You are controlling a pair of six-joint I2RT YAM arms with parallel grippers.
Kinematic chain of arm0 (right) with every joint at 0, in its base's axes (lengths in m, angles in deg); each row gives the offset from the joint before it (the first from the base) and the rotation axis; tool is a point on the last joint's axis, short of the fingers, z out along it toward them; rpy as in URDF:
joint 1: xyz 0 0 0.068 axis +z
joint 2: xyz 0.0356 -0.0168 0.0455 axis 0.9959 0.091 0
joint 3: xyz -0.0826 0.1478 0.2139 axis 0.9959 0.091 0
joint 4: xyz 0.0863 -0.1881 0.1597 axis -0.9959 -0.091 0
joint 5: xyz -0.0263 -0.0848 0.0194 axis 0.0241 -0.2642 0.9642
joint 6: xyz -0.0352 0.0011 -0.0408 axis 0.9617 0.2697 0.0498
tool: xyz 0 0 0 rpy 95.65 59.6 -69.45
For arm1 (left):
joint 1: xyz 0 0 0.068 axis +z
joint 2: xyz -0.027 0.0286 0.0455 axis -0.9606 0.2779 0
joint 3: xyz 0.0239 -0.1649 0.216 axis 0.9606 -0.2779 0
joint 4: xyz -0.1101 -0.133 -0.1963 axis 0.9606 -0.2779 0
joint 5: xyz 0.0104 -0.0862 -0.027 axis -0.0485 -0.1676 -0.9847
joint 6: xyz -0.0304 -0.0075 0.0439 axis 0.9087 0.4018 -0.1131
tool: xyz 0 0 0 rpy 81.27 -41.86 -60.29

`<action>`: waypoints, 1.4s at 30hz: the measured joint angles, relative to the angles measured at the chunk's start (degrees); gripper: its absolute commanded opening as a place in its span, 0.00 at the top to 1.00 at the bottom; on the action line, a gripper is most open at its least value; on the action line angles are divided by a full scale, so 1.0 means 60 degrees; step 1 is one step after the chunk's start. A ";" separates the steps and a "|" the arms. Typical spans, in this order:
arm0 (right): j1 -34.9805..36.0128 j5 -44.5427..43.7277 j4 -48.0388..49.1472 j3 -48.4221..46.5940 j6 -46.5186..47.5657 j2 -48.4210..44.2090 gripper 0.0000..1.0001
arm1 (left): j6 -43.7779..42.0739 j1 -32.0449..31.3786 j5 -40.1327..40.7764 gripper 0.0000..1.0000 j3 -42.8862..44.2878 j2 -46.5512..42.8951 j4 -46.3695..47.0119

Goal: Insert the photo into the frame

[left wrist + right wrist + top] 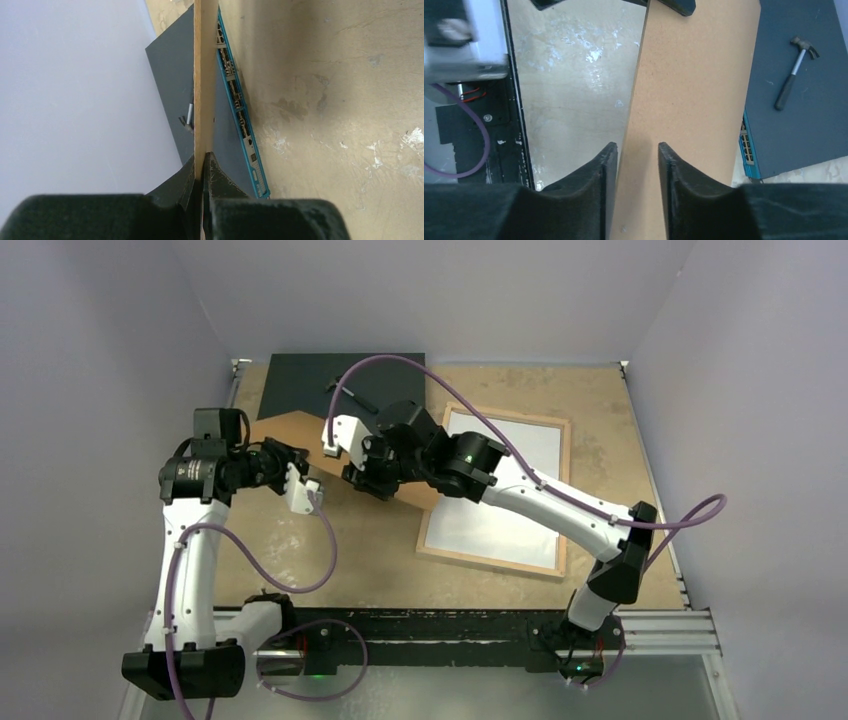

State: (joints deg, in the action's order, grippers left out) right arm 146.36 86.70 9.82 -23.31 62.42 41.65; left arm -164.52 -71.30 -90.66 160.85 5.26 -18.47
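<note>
The frame (567,495) lies flat on the right of the table, its light wood rim up, and a pale white surface (520,455) fills it. I cannot tell whether that surface is the photo's back. A plain brown backing board (300,430) hangs tilted between both arms. My left gripper (202,162) is shut on the board's edge (205,75), which I see edge-on. My right gripper (637,147) stands open at the board (694,90), one finger beside its long edge and the other over its face. In the top view the right gripper (362,478) is near the board's middle.
A dark flat box (340,380) with a teal strip of ports (240,115) lies at the back left. A small hammer (794,70) rests on it. Grey walls close in on three sides. A black rail (430,625) runs along the near edge.
</note>
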 measured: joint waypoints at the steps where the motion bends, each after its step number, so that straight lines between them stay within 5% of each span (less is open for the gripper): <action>1: 0.0022 -0.0102 -0.0004 -0.0026 0.0029 0.0062 0.67 | -0.0004 0.0000 0.0004 1.00 0.0047 -0.0026 0.0000; 13: 0.0375 -0.1687 0.0007 -0.0229 0.0204 0.0477 0.90 | 0.0423 0.0011 -0.0033 1.00 0.0291 -0.0200 -0.0084; 19: 0.0608 -0.2419 0.0200 -0.0219 0.0219 0.0477 0.63 | 0.0696 0.0018 -0.0044 1.00 0.0299 -0.0280 0.0069; 22: 0.0696 -0.2692 0.0430 -0.0117 0.0240 0.0481 0.60 | 0.0827 -0.0004 -0.0331 1.00 0.0339 -0.0415 0.0182; 25: 0.0765 -0.2900 0.0663 -0.0015 0.0328 0.0484 0.70 | 0.0918 -0.0004 -0.0495 1.00 0.0386 -0.0579 0.0240; 29: 0.0841 -0.3133 0.0954 0.0062 0.0692 0.0484 1.00 | 0.1220 0.0004 -0.0397 1.00 0.0386 -0.0648 0.0335; 32: 0.0936 -0.3417 0.1002 0.0189 0.1118 0.0484 1.00 | 0.1647 0.0004 -0.0331 1.00 0.0324 -0.0659 0.0288; 33: 0.0951 -0.3464 0.1027 0.0226 0.1140 0.0481 1.00 | 0.1705 0.0007 -0.0324 0.96 0.0237 -0.0710 0.0266; 35: 0.0940 -0.3534 0.1188 0.0335 0.1213 0.0455 1.00 | 0.1927 0.0007 -0.0324 0.66 0.0033 -0.0845 0.0583; 37: 0.0936 -0.3610 0.1413 0.0477 0.1202 0.0404 1.00 | 0.2186 0.0004 -0.0390 0.54 -0.0237 -0.1053 0.1326; 40: 0.0918 -0.3486 0.1592 0.0612 0.0699 0.0350 1.00 | 0.3042 0.0004 -0.0535 0.22 -0.0557 -0.1555 0.2641; 42: 0.0914 -0.3566 0.1647 0.0674 0.0543 0.0353 1.00 | 0.3497 -0.0007 -0.0608 0.16 -0.0597 -0.1858 0.3497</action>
State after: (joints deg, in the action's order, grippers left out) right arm 151.85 65.30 19.70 -19.26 65.68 43.77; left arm -143.54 -71.34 -94.31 157.26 -5.89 2.51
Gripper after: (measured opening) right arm 0.036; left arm 0.730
